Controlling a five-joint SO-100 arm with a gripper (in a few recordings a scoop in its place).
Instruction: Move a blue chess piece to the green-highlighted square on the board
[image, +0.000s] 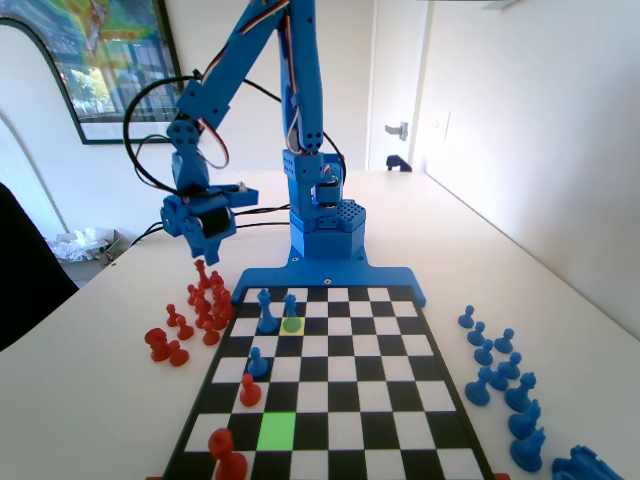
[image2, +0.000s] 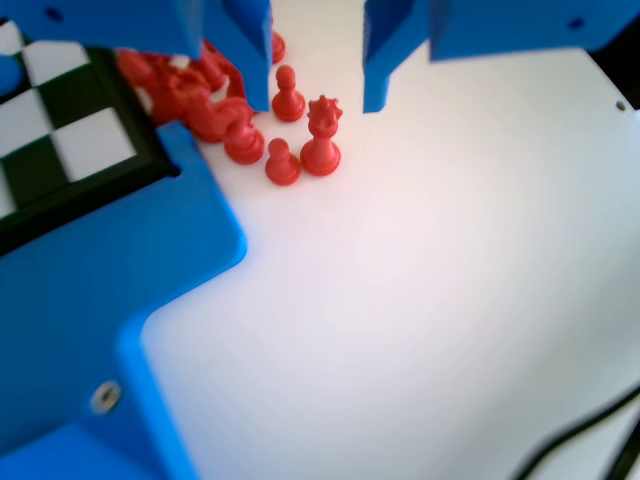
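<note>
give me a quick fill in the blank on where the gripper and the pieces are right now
1. The gripper hangs over a heap of ____ pieces beside the board.
2. Its jaws are ____, holding nothing.
3. The green-highlighted square has ____ piece on it.
4. A blue piece stands on the ____ square.

Missing words: red; open; no; yellow

Table: white table (image: 80, 340), spanning the lower fixed view.
Centre: the board (image: 330, 385) lies flat on it.
Left of board: loose red pieces (image: 195, 315) stand clustered.
Right edge: spare blue pieces (image: 505, 385) stand in a row.
Upper centre: blue arm base (image: 328, 255).
</note>
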